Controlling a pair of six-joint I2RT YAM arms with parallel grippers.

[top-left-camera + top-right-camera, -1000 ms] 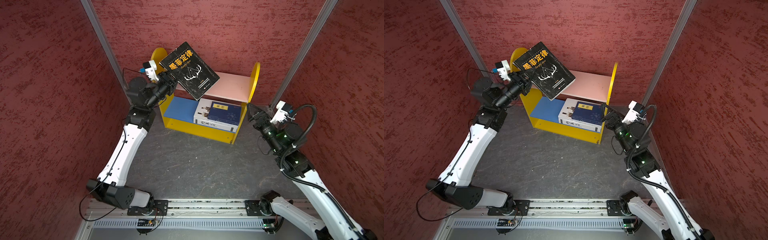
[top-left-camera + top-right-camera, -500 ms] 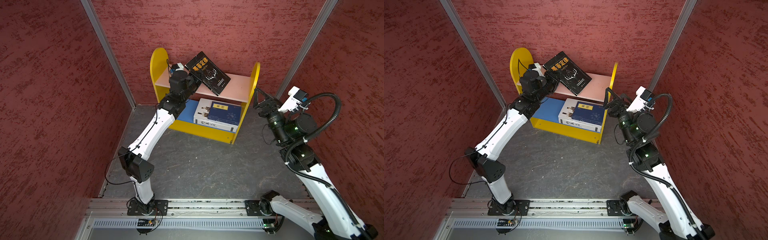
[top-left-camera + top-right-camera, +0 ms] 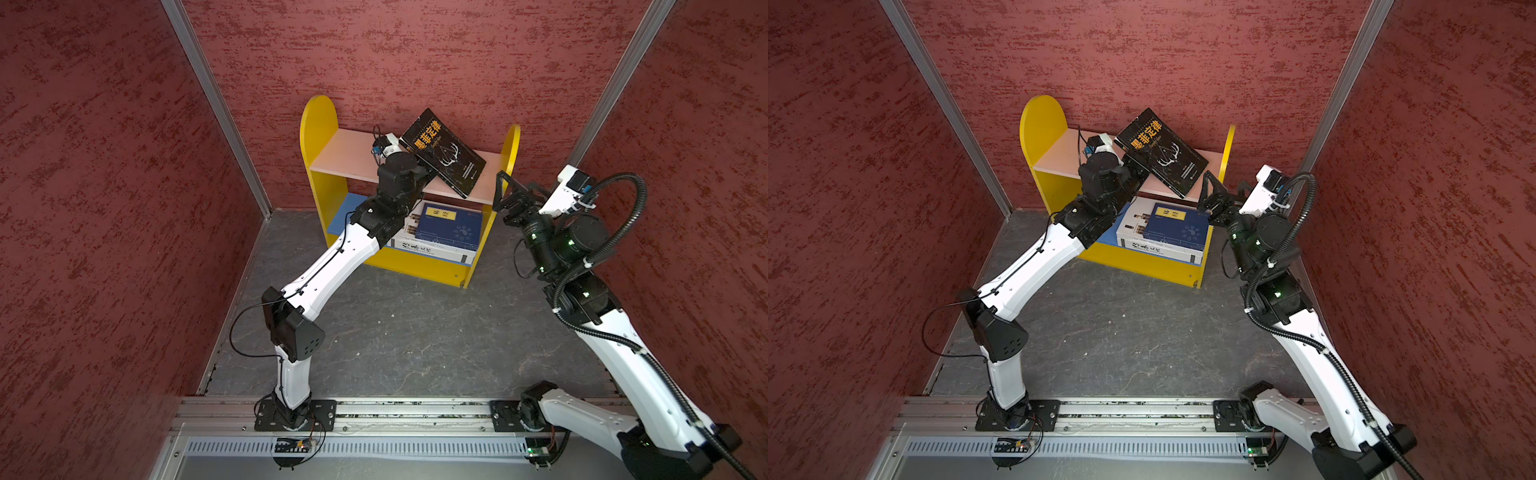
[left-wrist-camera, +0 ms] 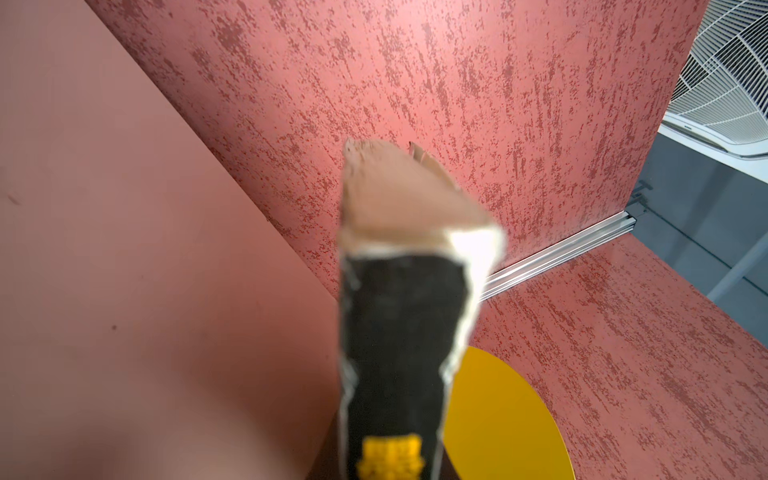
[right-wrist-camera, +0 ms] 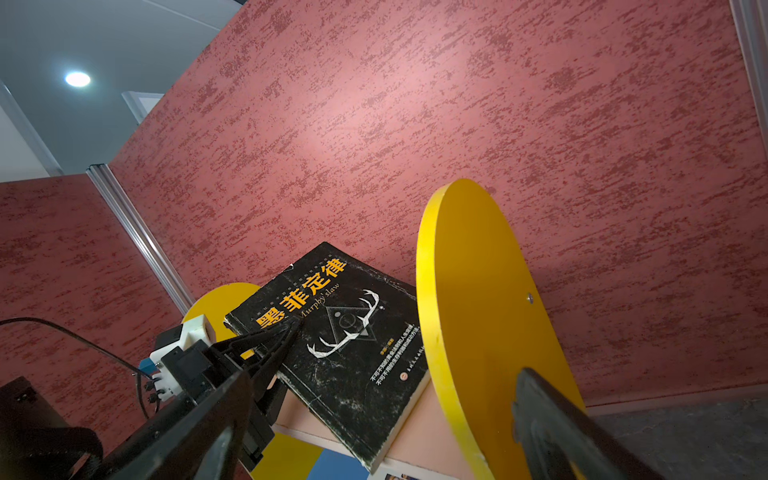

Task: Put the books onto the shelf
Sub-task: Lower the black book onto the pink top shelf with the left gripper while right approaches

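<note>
Over the shelf point(image 3: 328, 137) now: you've swung the black book point(image 3: 446, 153) in above its top board point(image 3: 349, 153), tilted, low corner almost down, left tool point(image 3: 422, 166) clamped on its edge. Right tool point(image 3: 515, 185) waits spread apart. Set-down looks next.

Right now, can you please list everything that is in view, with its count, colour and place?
shelf: one, yellow side panels, by the back wall
upper board: one, pale pink, top tier of the shelf
lower board: one, blue, bottom tier
black book: one, black with orange characters, held tilted over the upper board
navy book: one, navy with yellow label, lying flat over the lower board
white book: at least one, white, under the navy book; exact count hidden
floor: one, dark grey, under the shelf
walls: three, red, around the cell
left hand: one, black, shut on the black book
right hand: one, black, open and empty, beside a shelf side panel
</note>
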